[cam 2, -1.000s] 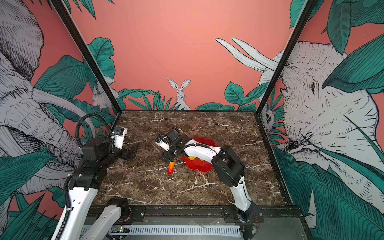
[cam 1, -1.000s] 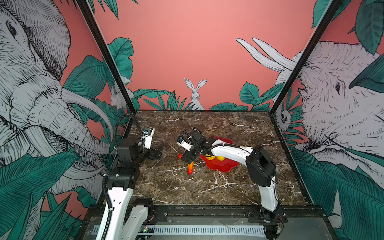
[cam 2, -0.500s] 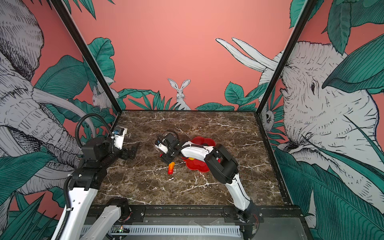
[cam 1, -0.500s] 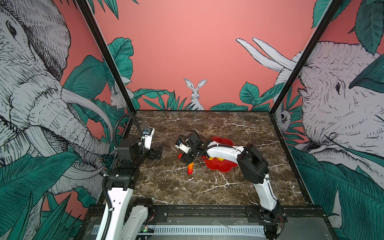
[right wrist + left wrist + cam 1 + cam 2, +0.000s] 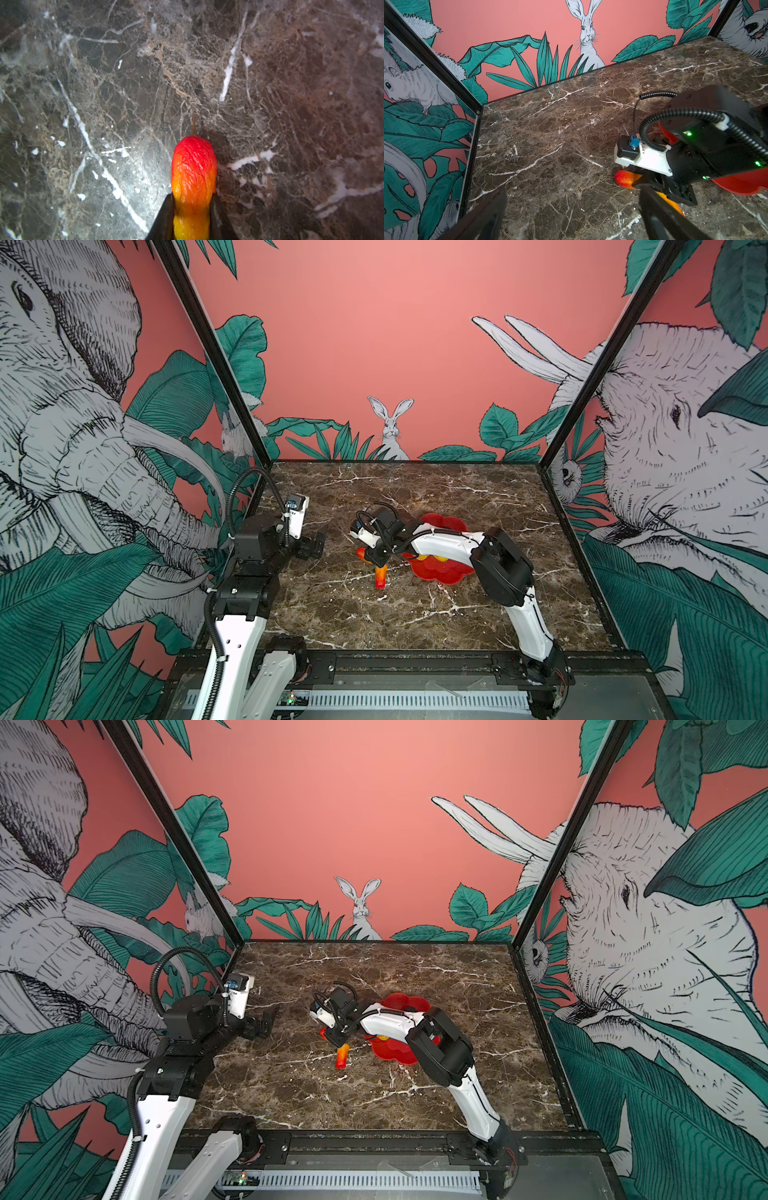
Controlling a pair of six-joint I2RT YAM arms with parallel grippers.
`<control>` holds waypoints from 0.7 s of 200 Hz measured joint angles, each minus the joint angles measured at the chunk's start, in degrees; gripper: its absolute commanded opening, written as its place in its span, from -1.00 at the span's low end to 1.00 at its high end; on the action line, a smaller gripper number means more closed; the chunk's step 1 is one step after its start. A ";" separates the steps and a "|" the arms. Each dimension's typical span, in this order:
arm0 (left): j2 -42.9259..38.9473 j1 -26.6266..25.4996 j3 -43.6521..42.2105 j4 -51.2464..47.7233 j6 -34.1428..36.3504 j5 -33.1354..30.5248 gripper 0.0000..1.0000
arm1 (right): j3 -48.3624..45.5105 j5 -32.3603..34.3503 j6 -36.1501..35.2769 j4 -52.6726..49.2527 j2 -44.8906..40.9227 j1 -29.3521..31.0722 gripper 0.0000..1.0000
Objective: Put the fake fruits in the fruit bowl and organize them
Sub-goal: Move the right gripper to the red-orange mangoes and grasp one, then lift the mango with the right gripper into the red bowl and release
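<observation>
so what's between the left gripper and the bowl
The right gripper, shut on an orange-red fruit, and a second fruit, in both top views.

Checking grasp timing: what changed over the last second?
Right tool closed on one orange-red fruit, which has not visibly moved; the arm's elbow swung left. Unchanged: left tool open and parked, other orange-red fruit on the table, fruit bowl.

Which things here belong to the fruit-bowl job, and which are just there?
Job: right gripper; held orange-red fruit; loose orange-red fruit; yellow fruit in bowl; fruit bowl.
Just there: open left gripper; marble tabletop; mural walls.
</observation>
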 measured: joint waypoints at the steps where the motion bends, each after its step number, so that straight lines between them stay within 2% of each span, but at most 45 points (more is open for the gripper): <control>1: 0.02 0.00 0.00 0.00 0.00 0.00 0.99 | 0.00 0.00 -0.09 0.00 0.00 0.00 -0.74; 47: 0.04 0.00 0.00 0.00 0.00 0.00 0.99 | -1.07 -0.09 -0.72 -1.01 -3.43 -0.61 -0.91; 69: 0.04 0.00 0.00 -0.02 0.00 0.00 0.99 | -4.79 -0.48 -0.68 -0.48 -10.54 -2.32 -0.95; 97: 0.04 0.00 0.00 0.00 0.00 0.00 0.99 | -11.21 0.28 -0.15 1.20 -21.68 -7.74 -1.00; 118: 0.04 0.00 0.00 0.00 0.00 -0.02 0.99 | -17.79 4.66 1.22 2.23 -29.55 -12.68 -1.00; 140: 0.04 0.00 0.00 0.00 0.00 -0.04 0.99 | -26.62 12.26 3.98 2.54 -37.46 -17.90 -1.00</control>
